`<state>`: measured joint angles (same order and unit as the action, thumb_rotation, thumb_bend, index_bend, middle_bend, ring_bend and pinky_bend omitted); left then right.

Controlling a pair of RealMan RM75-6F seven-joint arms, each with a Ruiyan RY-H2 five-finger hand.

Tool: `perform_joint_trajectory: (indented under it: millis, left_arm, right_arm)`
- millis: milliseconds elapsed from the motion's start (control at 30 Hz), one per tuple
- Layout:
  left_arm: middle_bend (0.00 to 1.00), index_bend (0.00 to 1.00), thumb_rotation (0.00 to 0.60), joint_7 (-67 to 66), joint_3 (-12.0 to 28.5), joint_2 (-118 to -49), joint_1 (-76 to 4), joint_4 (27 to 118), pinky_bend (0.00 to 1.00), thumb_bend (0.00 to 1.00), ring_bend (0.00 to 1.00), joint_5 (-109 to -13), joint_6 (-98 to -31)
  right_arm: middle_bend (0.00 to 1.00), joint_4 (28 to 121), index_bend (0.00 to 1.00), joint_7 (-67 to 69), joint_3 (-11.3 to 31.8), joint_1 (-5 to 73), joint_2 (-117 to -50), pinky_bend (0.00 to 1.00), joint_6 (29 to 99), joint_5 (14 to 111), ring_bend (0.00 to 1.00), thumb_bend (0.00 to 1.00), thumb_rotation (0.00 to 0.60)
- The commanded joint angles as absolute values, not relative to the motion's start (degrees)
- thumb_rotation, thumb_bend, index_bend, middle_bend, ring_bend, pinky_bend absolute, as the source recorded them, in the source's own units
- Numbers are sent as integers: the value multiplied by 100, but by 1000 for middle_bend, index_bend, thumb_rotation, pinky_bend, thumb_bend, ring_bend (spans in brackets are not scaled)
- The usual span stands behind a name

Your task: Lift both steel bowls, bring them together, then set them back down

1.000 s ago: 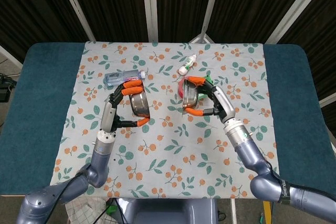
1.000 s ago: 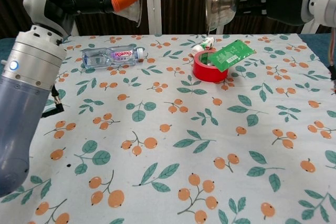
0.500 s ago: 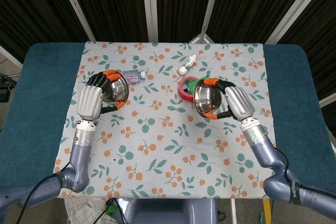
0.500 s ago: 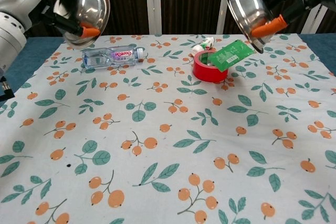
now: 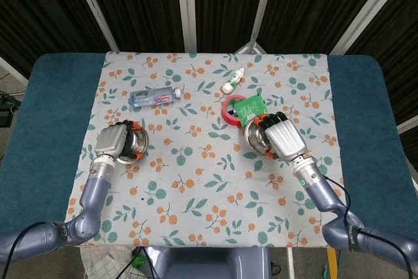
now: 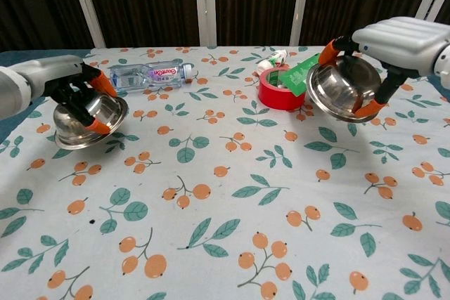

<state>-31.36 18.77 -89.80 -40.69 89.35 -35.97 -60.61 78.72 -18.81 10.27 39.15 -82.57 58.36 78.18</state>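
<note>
Head view: the left hand (image 5: 112,142) grips one steel bowl (image 5: 132,146) at 9 o'clock on the floral cloth (image 5: 196,181); the right hand (image 5: 282,138) covers and holds the other steel bowl (image 5: 255,140) at 3 o'clock, just below the red tape roll (image 5: 230,108).

Chest view: both bowls are shiny and mirror-like. The left bowl (image 6: 86,119) sits low at the cloth, tilted, fingers (image 6: 104,86) curled over its rim. The right bowl (image 6: 342,88) hangs tilted above the cloth, pinched by orange fingertips (image 6: 325,53).

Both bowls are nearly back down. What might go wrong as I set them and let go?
The right bowl hangs tilted in the right hand, close to the red tape roll and green packet; it may bump them or land rim-first. The left bowl also tilts in the left hand and could rock on release.
</note>
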Motion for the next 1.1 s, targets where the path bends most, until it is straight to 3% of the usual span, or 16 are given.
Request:
perform_joint_trajectory:
  millis: [33, 533, 1100]
  left_arm:
    - [305, 334, 600, -3073, 1933, -9183, -4234, 8769, 481, 3, 243, -3654, -5966]
    - [306, 339, 600, -2481, 2004, -9969, -4610, 8123, 476, 3, 243, -4282, -5944]
    - [263, 312, 600, -2839, 1912, -10317, -4833, 7853, 449, 0, 222, -4034, -5972]
  right_arm:
    - [321, 7633, 384, -2056, 1001, 3986, -8468, 240, 5797, 7746, 394, 134, 600]
    - [322, 7028, 384, -2060, 984, 4079, -8862, 240, 5465, 7359, 394, 134, 600]
    - [321, 6866, 384, -2073, 888, 4044, -8769, 216, 5248, 7137, 394, 134, 600]
